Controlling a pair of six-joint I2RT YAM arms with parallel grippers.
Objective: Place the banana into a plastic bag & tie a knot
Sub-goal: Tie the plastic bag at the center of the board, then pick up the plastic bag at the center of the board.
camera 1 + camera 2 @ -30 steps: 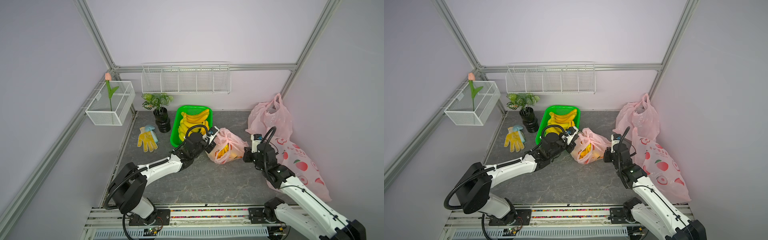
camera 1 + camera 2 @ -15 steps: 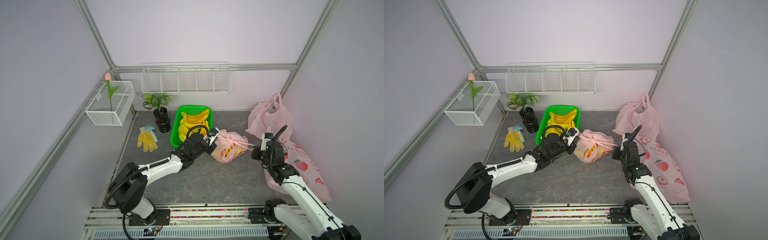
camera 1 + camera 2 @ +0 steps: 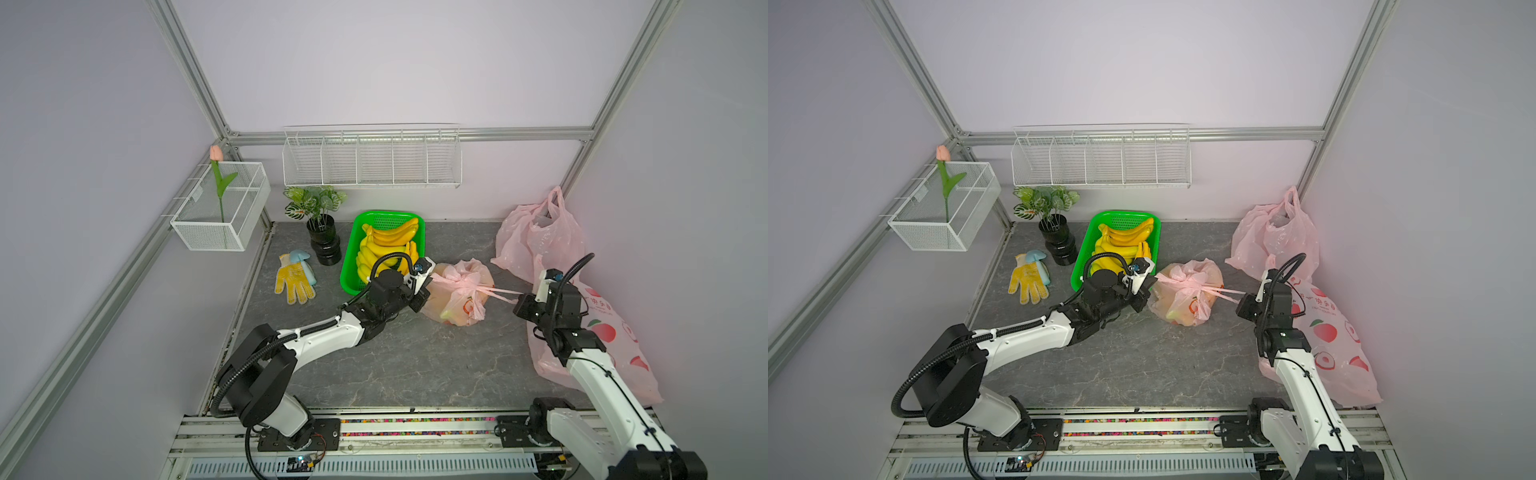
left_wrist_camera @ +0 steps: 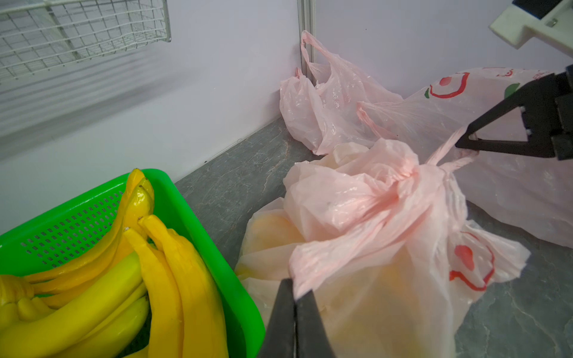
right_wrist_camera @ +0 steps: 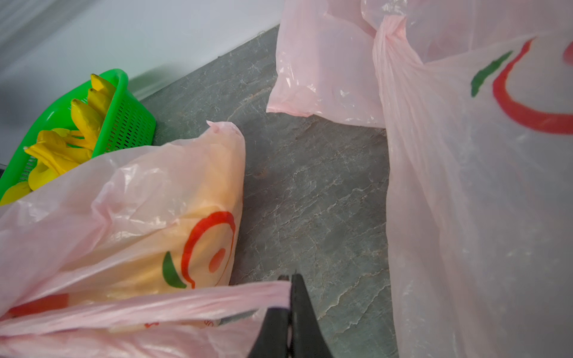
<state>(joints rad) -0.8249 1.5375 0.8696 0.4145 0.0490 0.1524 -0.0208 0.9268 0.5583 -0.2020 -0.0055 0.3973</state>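
Left end effector [image 4: 293, 289] and right end effector [image 5: 291, 279] are each clenched on a handle of the plastic bag [image 3: 459, 301] lying on the bench [image 3: 415, 357].

The left end effector pinches a pink handle strip [image 4: 356, 240] on the side of the bag nearest the green basket [image 3: 348, 272]. The right end effector pinches the opposite handle [image 5: 155, 305], which runs taut from the gathered neck [image 3: 478, 286]. The bag sits between the two arms, and the banana [image 4: 273, 231] shows as a yellow shape through its film. The basket, just beside the bag, holds more bananas [image 3: 388, 239]. A plain pink bag [image 3: 536, 237] and a printed bag [image 3: 602, 332] lie toward the right wall.
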